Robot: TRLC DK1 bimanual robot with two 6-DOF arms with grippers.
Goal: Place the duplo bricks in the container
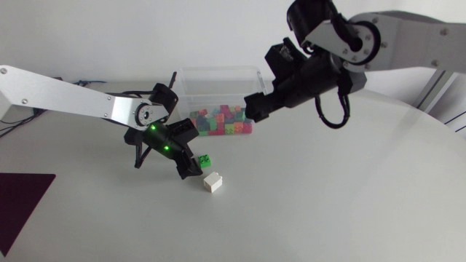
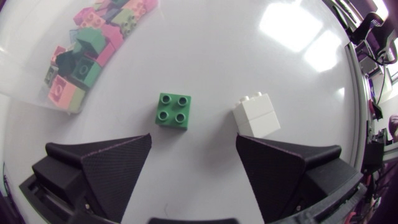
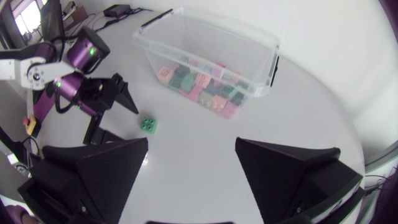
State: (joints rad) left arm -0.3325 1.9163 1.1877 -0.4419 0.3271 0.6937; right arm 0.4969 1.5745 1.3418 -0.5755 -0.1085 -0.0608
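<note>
Ahead of the left gripper (image 2: 193, 138), jaws apart and empty, the green brick (image 2: 173, 111) lies on the table (image 2: 205, 56) just beyond the gap, offset toward one jaw. The white brick (image 2: 256, 116) sits just ahead of the other jaw. The green brick is square in plan, with no long axis. The right gripper (image 3: 191, 142), jaws apart and empty, hangs by the container (image 1: 218, 71), so the left is nearer both bricks

A robot lab bench, by my reckoning.
My left arm (image 1: 65, 96) and right arm (image 1: 408, 33) stand at either side of a clear container (image 1: 218, 87), duplo bricks (image 1: 222, 124) heaped inside it, on a plain white round table (image 1: 328, 204).
</note>
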